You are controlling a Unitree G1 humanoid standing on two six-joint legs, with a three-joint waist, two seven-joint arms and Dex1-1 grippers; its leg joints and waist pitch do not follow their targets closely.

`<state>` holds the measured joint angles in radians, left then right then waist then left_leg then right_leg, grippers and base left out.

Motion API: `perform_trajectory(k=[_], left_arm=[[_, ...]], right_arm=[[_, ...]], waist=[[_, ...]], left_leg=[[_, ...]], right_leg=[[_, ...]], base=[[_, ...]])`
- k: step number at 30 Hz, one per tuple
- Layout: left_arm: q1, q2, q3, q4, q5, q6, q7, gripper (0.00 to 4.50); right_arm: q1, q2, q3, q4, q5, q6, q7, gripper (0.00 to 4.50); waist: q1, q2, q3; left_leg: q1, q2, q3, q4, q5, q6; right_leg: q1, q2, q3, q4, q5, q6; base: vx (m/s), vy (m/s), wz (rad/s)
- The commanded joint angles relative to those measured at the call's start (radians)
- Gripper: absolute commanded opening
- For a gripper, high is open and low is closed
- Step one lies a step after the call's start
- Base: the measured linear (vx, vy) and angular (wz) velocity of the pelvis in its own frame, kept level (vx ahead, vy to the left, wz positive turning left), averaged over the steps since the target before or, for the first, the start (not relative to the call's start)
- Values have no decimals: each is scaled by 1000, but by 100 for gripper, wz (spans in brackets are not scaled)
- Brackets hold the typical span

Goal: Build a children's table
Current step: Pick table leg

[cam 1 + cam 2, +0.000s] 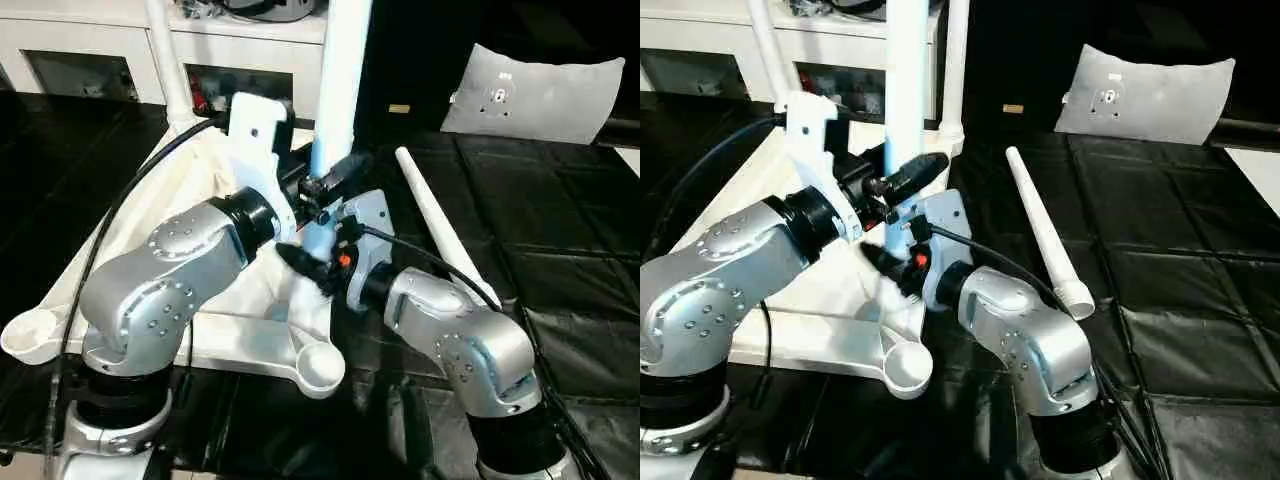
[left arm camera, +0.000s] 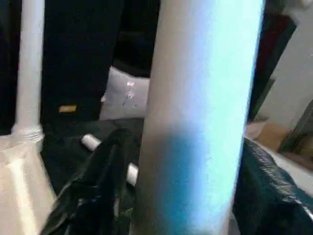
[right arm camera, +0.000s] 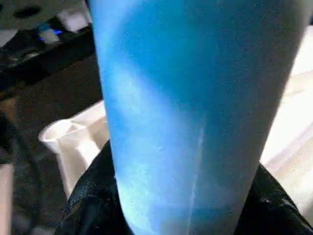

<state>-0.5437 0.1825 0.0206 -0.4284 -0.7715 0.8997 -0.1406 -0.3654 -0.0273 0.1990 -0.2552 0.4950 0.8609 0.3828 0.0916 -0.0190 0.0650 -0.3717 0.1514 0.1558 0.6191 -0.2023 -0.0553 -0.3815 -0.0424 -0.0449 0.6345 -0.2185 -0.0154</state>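
Overhead, the upturned white table top (image 1: 250,330) lies on the black table (image 1: 560,230); both grippers meet at an upright leg (image 1: 340,80), a loose leg (image 1: 1045,235) lying beside. Left wrist: left fingers (image 2: 93,196) hug that leg. Right wrist: right fingers (image 3: 93,205) clasp it too

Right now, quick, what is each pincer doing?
Left pincer: closed on the upright leg.
Right pincer: closed on the same leg, lower down.
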Motion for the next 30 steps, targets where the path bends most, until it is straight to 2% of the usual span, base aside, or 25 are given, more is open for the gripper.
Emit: perform_trajectory(k=[1, 4, 7, 8, 9, 12, 13, 17, 18, 20, 22, 25, 28, 29, 30], left_arm=[[-5, -33, 53, -5, -81, 14, 9, 327], [-12, -67, 110, 8, -167, 17, 17, 335], [-22, -63, 142, 19, -273, 73, 6, 373], [-22, -56, 141, 18, -278, 84, 1, 373], [-20, -41, 132, 14, -271, 94, -14, 373], [-13, -6, 108, 0, -254, 125, -40, 373], [-13, 5, 99, -2, -244, 132, -42, 373], [-17, 25, 78, -7, -255, 142, -48, 373], [-19, 23, 79, -9, -270, 140, -50, 344], [-20, 18, 82, -17, -287, 122, -74, 337], [-19, 11, 91, -15, -292, 113, -76, 332], [-17, 10, 101, -10, -293, 92, -81, 297], [-15, 12, 101, -10, -293, 89, -86, 288], [-14, 13, 101, -10, -293, 88, -87, 260], [-12, 12, 102, -11, -298, 86, -92, 253]], right_arm=[[-26, -11, -59, -31, 94, 62, 58, 193], [-39, -54, -90, -42, 170, 102, 128, 193], [-54, -120, -117, -46, 225, 130, 206, 193], [-56, -136, -113, -49, 227, 130, 224, 193], [-58, -153, -108, -54, 224, 128, 241, 193], [-65, -189, -107, -65, 226, 137, 273, 193], [-71, -200, -108, -67, 230, 141, 280, 193], [-89, -241, -102, -71, 239, 145, 302, 193], [-92, -250, -99, -71, 239, 142, 307, 193], [-95, -270, -89, -75, 233, 134, 326, 193], [-96, -273, -88, -76, 231, 134, 331, 193], [-101, -287, -82, -74, 226, 128, 339, 193], [-104, -293, -82, -71, 226, 124, 344, 193], [-104, -295, -82, -70, 226, 123, 346, 193], [-105, -297, -82, -69, 228, 121, 351, 193]], waist=[[4, 4, -65], [7, 1, -64], [13, 1, -66], [15, 1, -67], [18, 5, -66], [20, 3, -66], [24, 8, -67], [26, 6, -67], [26, 7, -67], [28, 2, -68], [28, 5, -68], [28, 4, -68], [28, 2, -67], [28, 2, -68], [28, 2, -67]], left_leg=[[7, 67, -25, -79, -99, -53], [5, 67, -25, -77, -91, -43], [6, 64, -24, -74, -76, -38], [6, 65, -25, -74, -69, -36], [6, 66, -25, -74, -60, -34], [7, 65, -24, -75, -66, -33], [9, 66, -25, -75, -62, -34], [11, 68, -25, -76, -67, -41], [9, 67, -24, -74, -64, -42], [8, 66, -23, -74, -61, -38], [7, 67, -24, -74, -56, -38], [7, 67, -24, -73, -62, -34], [7, 67, -24, -73, -65, -32], [8, 67, -24, -73, -65, -31], [7, 68, -24, -73, -65, -31]], right_leg=[[51, -101, 59, -65, -66, -149], [52, -99, 58, -68, -72, -147], [52, -99, 58, -68, -80, -143], [53, -98, 57, -67, -75, -143], [49, -97, 57, -66, -67, -140], [49, -96, 58, -70, -91, -125], [48, -98, 58, -70, -93, -126], [47, -96, 57, -70, -95, -130], [49, -97, 57, -68, -84, -136], [51, -98, 57, -70, -80, -142], [51, -97, 57, -67, -66, -151], [52, -98, 57, -68, -74, -155], [53, -98, 57, -70, -92, -150], [52, -98, 57, -70, -94, -149], [51, -99, 57, -71, -97, -149]], base=[[0, 0, 0], [0, 0, 0], [0, 0, 0], [0, 0, 0], [0, 0, 0], [0, 0, 0], [0, 0, 0], [0, 0, 0], [0, 0, 0], [0, 0, 0], [0, 0, 0], [0, 0, 0], [0, 0, 0], [0, 0, 0], [0, 0, 0]])
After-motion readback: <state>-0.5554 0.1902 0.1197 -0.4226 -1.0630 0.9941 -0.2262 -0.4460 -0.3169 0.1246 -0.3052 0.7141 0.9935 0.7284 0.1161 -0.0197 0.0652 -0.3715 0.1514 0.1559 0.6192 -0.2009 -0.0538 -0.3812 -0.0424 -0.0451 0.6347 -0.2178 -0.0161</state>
